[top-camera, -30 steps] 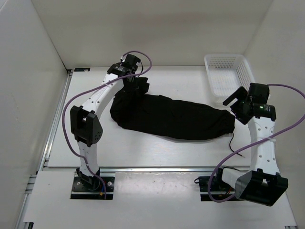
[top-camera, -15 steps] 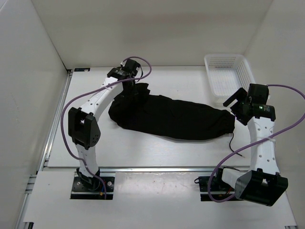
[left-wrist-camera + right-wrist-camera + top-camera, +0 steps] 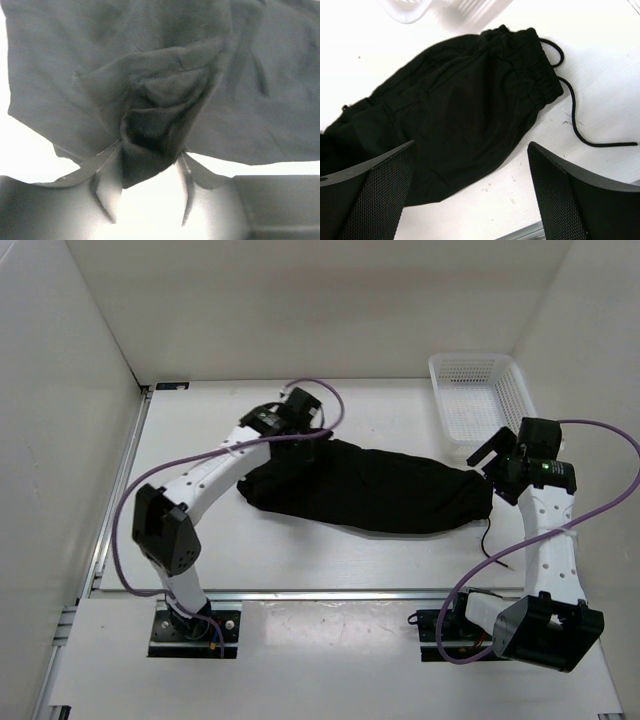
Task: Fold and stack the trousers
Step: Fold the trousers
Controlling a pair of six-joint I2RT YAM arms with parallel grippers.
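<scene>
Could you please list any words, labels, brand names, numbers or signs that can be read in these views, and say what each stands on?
No readable text appears in any view.
The trousers are plain black, with no tag or print showing.
The white basket is bare mesh, unmarked.

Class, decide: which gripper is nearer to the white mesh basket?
Right. The right gripper hovers just in front of the basket, jaws open; the left gripper is letting go of the trousers at their other end, well off to the left.
</scene>
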